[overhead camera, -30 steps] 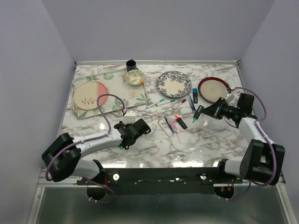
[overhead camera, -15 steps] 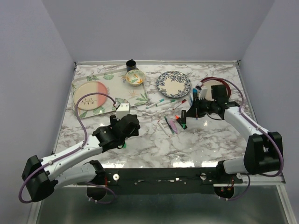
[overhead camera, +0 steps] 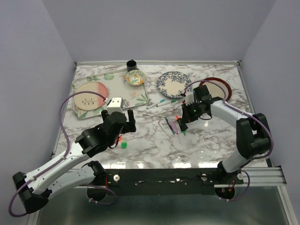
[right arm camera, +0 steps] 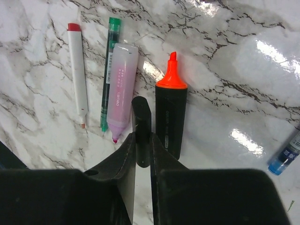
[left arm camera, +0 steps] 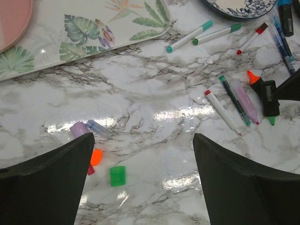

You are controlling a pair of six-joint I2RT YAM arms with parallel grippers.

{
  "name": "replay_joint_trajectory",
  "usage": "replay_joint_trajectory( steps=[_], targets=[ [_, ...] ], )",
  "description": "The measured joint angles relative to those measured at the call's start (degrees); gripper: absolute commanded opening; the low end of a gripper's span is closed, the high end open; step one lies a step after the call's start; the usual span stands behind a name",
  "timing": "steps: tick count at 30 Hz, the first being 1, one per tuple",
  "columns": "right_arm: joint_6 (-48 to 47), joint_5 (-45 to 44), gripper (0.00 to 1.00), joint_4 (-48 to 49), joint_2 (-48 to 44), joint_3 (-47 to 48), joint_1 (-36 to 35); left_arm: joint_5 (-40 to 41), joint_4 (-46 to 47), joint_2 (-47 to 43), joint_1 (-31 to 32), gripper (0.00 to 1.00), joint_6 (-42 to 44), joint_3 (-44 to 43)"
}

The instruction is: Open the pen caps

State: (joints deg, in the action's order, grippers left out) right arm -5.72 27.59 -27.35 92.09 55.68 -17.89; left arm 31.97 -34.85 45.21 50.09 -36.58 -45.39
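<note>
My left gripper [left arm camera: 143, 137] hangs open and empty above the marble. A loose green pen cap [left arm camera: 117, 176] lies below it, also seen from above as the green cap [overhead camera: 124, 145]. Beside it lie an orange cap [left arm camera: 96, 157], a lilac cap [left arm camera: 79, 129] and a clear blue cap [left arm camera: 99, 127]. My right gripper [right arm camera: 142, 140] is starting to open around a black highlighter body [right arm camera: 141, 115], low over the pen cluster [overhead camera: 171, 125]. Next to it lie an uncapped orange highlighter [right arm camera: 169, 112], a lilac highlighter [right arm camera: 121, 86], a thin green pen [right arm camera: 108, 70] and a white red-ended pen [right arm camera: 77, 70].
A leaf-print tray [overhead camera: 136, 99] with a pink plate [overhead camera: 89, 96] and a small bowl [overhead camera: 135, 78] sits at the back left. A blue-patterned plate [overhead camera: 174, 84], a red-rimmed plate [overhead camera: 214, 88] and a black cup [overhead camera: 131, 64] stand at the back. More pens [overhead camera: 161, 103] lie near the plates.
The left gripper opened and lifted towards the tray, leaving the green cap on the table. The right gripper carried the black highlighter left and down to the pen cluster.
</note>
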Motion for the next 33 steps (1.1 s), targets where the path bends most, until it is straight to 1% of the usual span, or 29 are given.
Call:
replay_joint_trajectory(
  steps=[4,8,10,16,18,21,26,29,33],
  targets=[
    [-1.0,-1.3,0.35,-0.5,1.5,1.2,-1.2,-0.7,-1.0,1.4,-0.3,0.95,4.2,-3.4],
    [-1.8,-1.5,0.42,-1.2,1.7,1.5,-1.6,-0.7,-0.7,2.5,-0.3,0.95,9.1,-5.4],
    [-2.3,-1.6,0.46,-1.9,1.7,2.0,-1.6,-0.6,-0.6,2.6,-0.3,0.95,10.7,-5.3],
    [-5.3,-1.4,0.52,-4.0,-0.1,4.6,-1.5,-0.6,1.4,2.4,-0.9,0.95,14.3,-1.6],
    [-6.3,-1.0,0.52,-4.5,-1.7,5.0,-1.4,-0.5,1.4,2.3,-1.0,0.96,14.8,-1.0],
    [-8.2,2.0,0.54,-5.6,-3.6,6.2,0.2,-0.5,1.4,1.0,-1.0,0.96,15.4,-1.0],
    [-10.5,3.4,0.56,-6.1,-3.6,8.5,5.2,-0.5,1.5,-1.6,-1.0,0.96,15.9,-0.9],
    [-12.0,2.3,0.57,-6.8,-1.8,11.8,7.3,-0.7,1.7,-2.7,-1.0,0.96,16.1,-0.7],
    [-14.0,-2.6,0.55,-7.0,2.4,17.7,8.5,-1.2,1.8,-3.3,-1.0,0.96,16.2,-0.5]
  ],
)
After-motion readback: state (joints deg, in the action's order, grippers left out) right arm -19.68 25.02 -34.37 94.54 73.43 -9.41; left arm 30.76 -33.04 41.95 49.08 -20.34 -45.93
